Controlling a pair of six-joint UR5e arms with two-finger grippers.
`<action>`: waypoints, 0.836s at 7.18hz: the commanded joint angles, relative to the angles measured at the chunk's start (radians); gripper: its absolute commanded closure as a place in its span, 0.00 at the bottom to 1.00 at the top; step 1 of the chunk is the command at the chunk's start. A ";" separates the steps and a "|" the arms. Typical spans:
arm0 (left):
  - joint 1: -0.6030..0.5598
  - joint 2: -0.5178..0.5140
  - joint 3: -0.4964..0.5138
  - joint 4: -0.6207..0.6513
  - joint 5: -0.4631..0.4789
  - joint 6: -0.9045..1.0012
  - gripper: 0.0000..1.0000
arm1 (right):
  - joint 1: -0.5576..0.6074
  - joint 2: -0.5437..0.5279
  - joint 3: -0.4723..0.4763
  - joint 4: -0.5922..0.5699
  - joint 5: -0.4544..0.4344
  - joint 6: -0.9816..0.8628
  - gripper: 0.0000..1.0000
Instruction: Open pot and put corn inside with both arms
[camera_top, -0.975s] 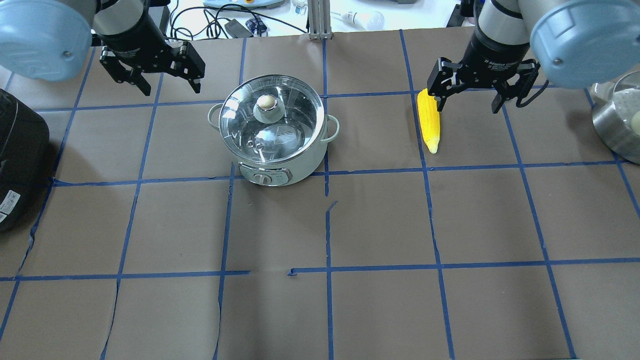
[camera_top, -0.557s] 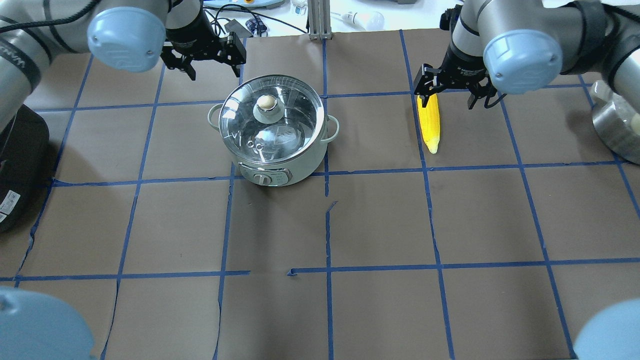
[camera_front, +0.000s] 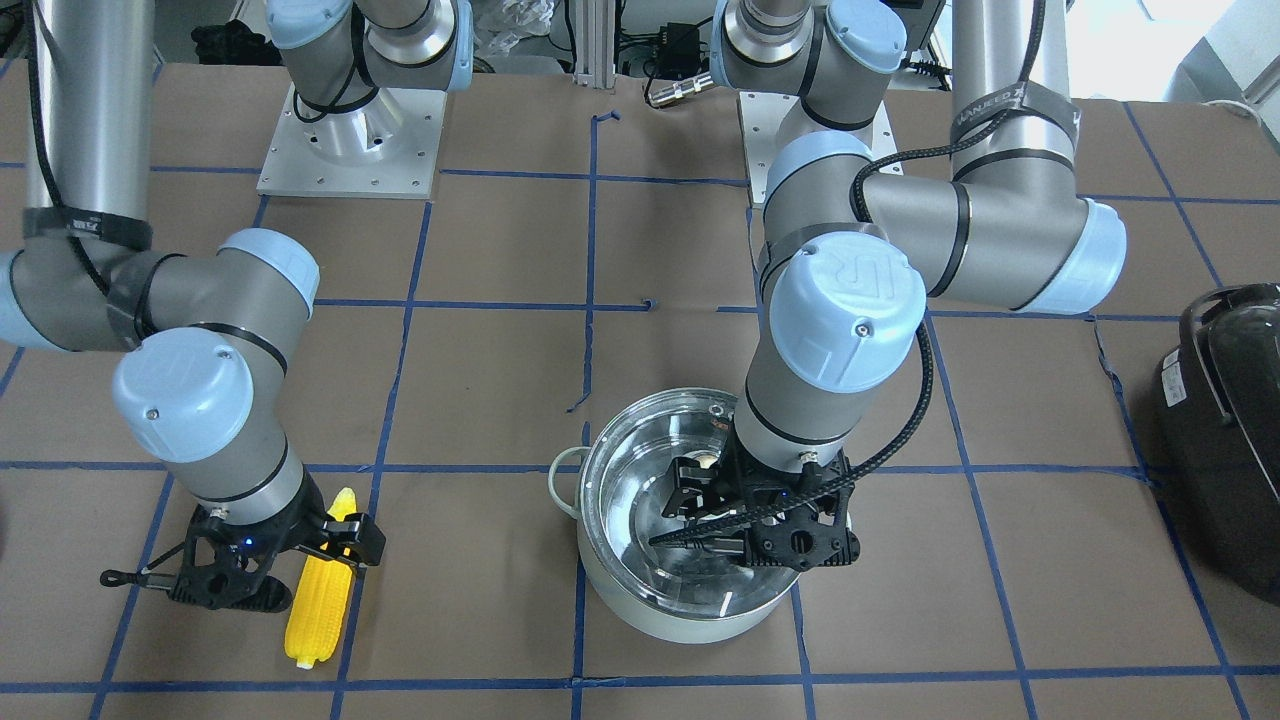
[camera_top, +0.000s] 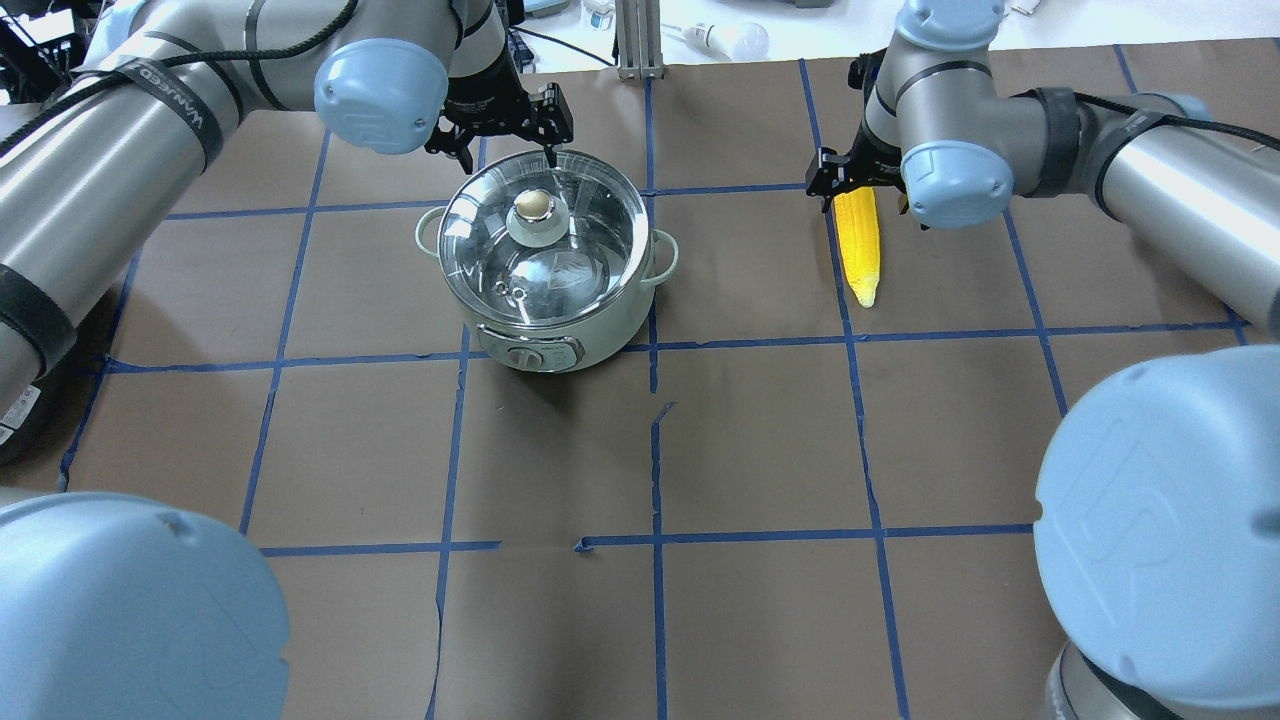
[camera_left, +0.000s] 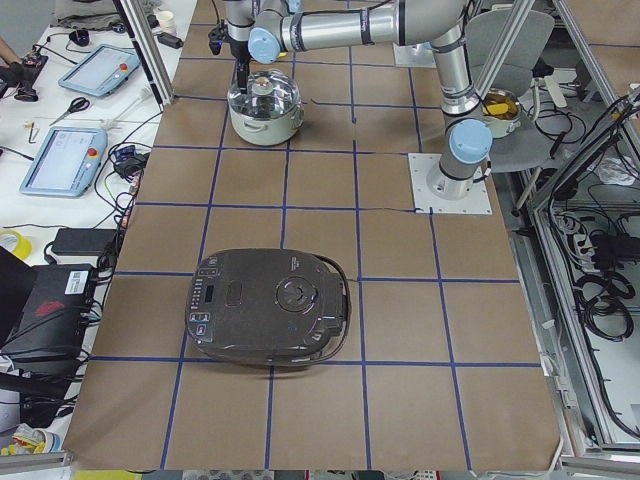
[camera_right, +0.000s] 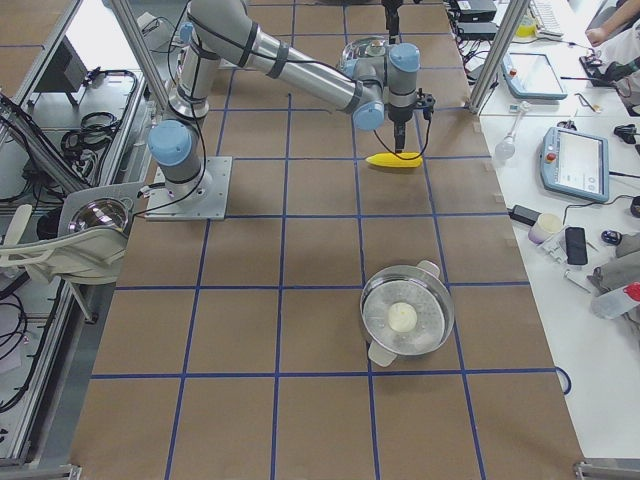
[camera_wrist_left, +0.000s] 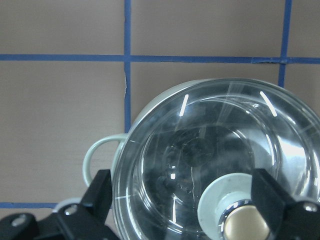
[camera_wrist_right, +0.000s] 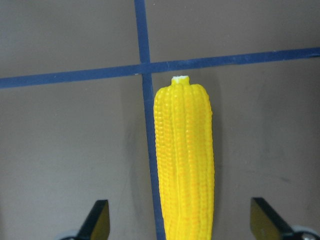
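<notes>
The pale mint-green pot (camera_top: 560, 320) stands on the table with its glass lid (camera_top: 590, 230) on and the brass-coloured knob (camera_top: 533, 205) showing. My left gripper (camera_top: 497, 135) is open and empty, just above the lid's far edge. In the left wrist view its fingers (camera_wrist_left: 97, 192) straddle the lid, with the knob (camera_wrist_left: 245, 226) near the right finger. The yellow corn (camera_top: 860, 245) lies flat on the table to the pot's right. My right gripper (camera_top: 865, 190) is open over the corn's thick end. In the right wrist view the corn (camera_wrist_right: 185, 160) lies between the two fingers (camera_wrist_right: 97, 220), untouched.
A large black appliance (camera_front: 1225, 440) sits at the table's end on my left, also in the exterior left view (camera_left: 270, 310). A steel pot stands at the end on my right. Blue tape lines grid the brown table cover.
My left gripper has moved right and lower, to the pot's far rim. My right gripper has dropped lower over the corn's thick end. Pot and corn have not moved.
</notes>
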 joint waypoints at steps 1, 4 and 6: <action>-0.028 0.026 -0.045 -0.002 0.004 -0.006 0.03 | -0.003 0.087 -0.003 -0.091 -0.002 0.004 0.00; -0.034 0.040 -0.105 0.008 0.004 -0.017 0.21 | -0.018 0.123 0.001 -0.126 -0.004 0.003 0.02; -0.034 0.043 -0.104 0.018 0.003 -0.011 0.41 | -0.023 0.121 0.003 -0.125 0.011 0.000 0.40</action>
